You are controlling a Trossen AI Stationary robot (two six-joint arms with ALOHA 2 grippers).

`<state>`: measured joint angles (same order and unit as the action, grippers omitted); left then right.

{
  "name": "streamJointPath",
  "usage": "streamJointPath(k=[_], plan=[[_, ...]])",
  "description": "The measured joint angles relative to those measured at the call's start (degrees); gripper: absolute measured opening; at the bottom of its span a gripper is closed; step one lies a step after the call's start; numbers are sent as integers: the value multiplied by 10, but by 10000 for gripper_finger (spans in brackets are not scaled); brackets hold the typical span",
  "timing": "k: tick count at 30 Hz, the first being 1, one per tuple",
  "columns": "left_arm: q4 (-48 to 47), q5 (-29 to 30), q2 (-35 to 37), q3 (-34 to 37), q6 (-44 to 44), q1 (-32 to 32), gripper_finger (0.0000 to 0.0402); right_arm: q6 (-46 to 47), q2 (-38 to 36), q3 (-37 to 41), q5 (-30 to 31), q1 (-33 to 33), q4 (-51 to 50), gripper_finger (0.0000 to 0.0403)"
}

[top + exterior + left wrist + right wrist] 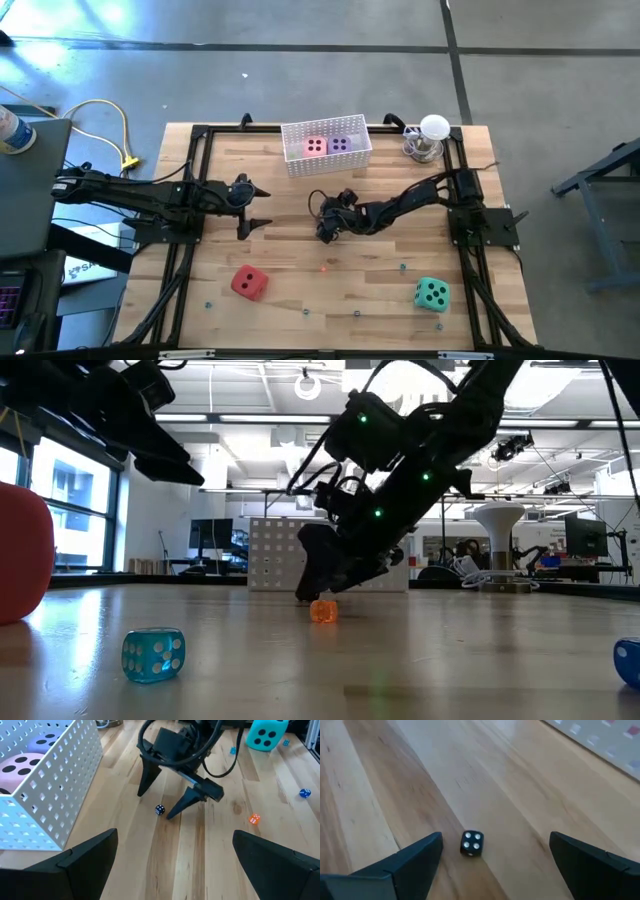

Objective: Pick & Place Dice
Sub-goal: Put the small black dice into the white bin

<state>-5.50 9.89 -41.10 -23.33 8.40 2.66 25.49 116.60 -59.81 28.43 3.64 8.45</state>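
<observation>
A red die [249, 282] and a teal die [432, 294] rest on the wooden table near its front edge. A pink die [315, 146] and a purple die [341, 144] lie in the white perforated basket [292, 162] at the far side. My right gripper [319, 220] is at mid-table, tipped down and open. Its fingertips stand close above the wood on either side of a small black die [471, 843] without touching it. My left gripper [268, 207] waits open at the left, above the table, with nothing between its fingers.
Small dice lie scattered on the table: an orange one [254, 819] near my right gripper, a clear blue one [153, 655] toward the front, and further blue ones [304, 793]. A white lamp-like stand [432, 138] is at the far right corner. Black frame rails [190, 190] line the table.
</observation>
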Motion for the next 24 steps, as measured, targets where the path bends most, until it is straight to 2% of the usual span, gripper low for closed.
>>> streamJointPath(k=[7, 12, 17, 24], plan=[[0, 0, 0, 0, 0, 0, 386, 1, 11, -1, 2, 0, 4, 352], [0, 0, 0, 0, 0, 0, 386, 2, 18, -1, 0, 1, 4, 324], [0, 0, 0, 0, 0, 0, 386, 2, 19, -2, -3, 1, 2, 272], [0, 0, 0, 0, 0, 0, 386, 2, 20, -1, -8, 1, 4, 176]])
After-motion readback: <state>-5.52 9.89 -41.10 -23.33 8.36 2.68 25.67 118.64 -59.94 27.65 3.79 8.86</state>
